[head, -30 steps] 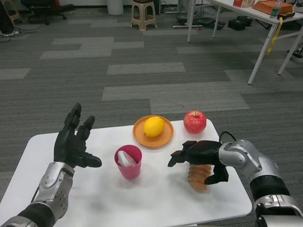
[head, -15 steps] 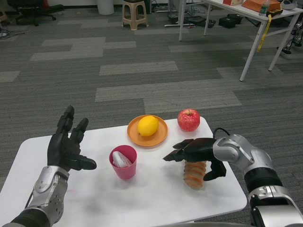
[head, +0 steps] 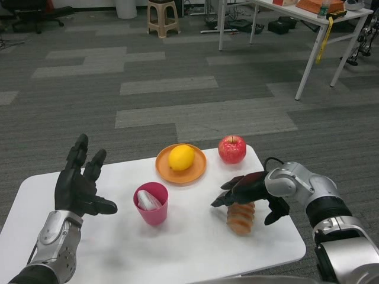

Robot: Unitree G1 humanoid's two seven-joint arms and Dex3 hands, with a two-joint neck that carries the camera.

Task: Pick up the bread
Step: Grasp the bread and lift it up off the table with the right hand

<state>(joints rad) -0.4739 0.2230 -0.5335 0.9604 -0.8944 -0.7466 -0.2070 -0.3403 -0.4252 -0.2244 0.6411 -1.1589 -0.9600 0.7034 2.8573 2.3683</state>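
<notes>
From the head view, my right hand (head: 251,192) sits over the bread (head: 240,218) near the right front part of the white table (head: 195,248). Its black fingers arch across the top of the loaf, with the thumb hanging down on the loaf's right side. I cannot tell whether the fingers actually clamp it or only rest on it. The bread is a ridged, orange-brown loaf, and its lower end shows below the hand, against the tabletop.

Behind the hand, near the table's far edge, stands a red apple (head: 232,149). To the apple's left is an orange plate (head: 198,169) with a yellow lemon (head: 181,157) lying on it. In front of the plate, left of the bread and apart from it, stands a pink cup (head: 152,203) with something pale inside.

My left hand (head: 79,186) hovers over the table's left side, palm turned inward, fingers spread and holding nothing.
</notes>
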